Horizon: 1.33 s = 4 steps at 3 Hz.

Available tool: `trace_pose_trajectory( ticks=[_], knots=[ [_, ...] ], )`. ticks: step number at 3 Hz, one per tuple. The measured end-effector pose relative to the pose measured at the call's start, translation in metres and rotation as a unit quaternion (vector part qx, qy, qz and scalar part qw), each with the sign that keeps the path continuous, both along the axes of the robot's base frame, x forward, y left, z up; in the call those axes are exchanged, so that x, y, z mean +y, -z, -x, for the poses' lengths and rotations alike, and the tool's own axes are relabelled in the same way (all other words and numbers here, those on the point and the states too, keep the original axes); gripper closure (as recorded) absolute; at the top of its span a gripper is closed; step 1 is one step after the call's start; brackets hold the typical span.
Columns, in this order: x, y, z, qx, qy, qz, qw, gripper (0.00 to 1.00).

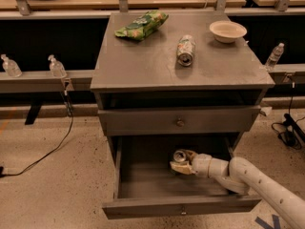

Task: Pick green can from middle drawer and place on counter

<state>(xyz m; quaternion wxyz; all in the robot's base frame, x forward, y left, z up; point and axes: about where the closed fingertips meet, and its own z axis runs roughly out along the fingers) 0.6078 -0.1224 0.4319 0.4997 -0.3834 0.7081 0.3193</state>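
The green can [179, 155] stands upright in the open middle drawer [143, 185], right of its middle, silver top showing. My gripper [182, 161] reaches into the drawer from the right on a white arm [257, 180]. Its tan fingers [188, 153] sit on either side of the can and close against it. The can rests on the drawer floor. The grey counter [143, 63] is the cabinet top above.
On the counter lie a green chip bag [141, 25], a pale white-and-green can [186, 50] on its side and a white bowl [228, 31]. The upper drawer front [180, 122] is closed. Clear bottles [57, 67] stand on side ledges. A cable [47, 151] runs on the floor.
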Motion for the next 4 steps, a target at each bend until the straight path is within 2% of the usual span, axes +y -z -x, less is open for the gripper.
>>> trace_pose_trajectory(
  ticks=[1, 2, 3, 4],
  knots=[
    [-0.020, -0.045, 0.000, -0.023, 0.001, -0.030, 0.9993, 1.00],
    [-0.042, -0.098, 0.009, -0.025, -0.010, -0.056, 0.9981, 1.00],
    [-0.055, -0.133, 0.008, -0.022, -0.019, -0.059, 0.9978, 1.00],
    [-0.068, -0.175, -0.007, -0.044, -0.037, -0.063, 0.9964, 1.00]
  ],
)
